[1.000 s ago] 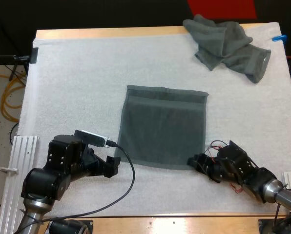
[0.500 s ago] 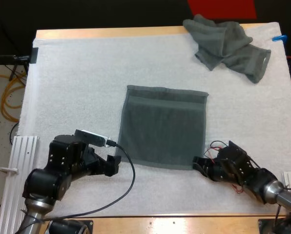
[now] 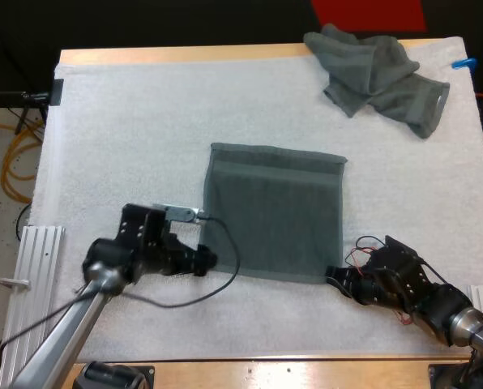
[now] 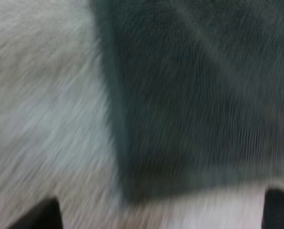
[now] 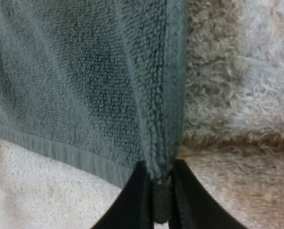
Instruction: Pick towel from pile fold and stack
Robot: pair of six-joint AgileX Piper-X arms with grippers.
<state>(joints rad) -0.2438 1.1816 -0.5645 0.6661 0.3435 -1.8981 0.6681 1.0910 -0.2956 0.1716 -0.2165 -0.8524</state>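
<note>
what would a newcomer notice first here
A flat towel lies spread at the centre of the mat, with a crumpled towel at the far right corner. The right gripper pinches the flat towel's near right corner; the left gripper, open, sits at its near left corner.

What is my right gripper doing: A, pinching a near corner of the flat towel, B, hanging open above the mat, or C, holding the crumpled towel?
A: the right wrist view shows the right gripper shut on the flat towel at its corner.
</note>
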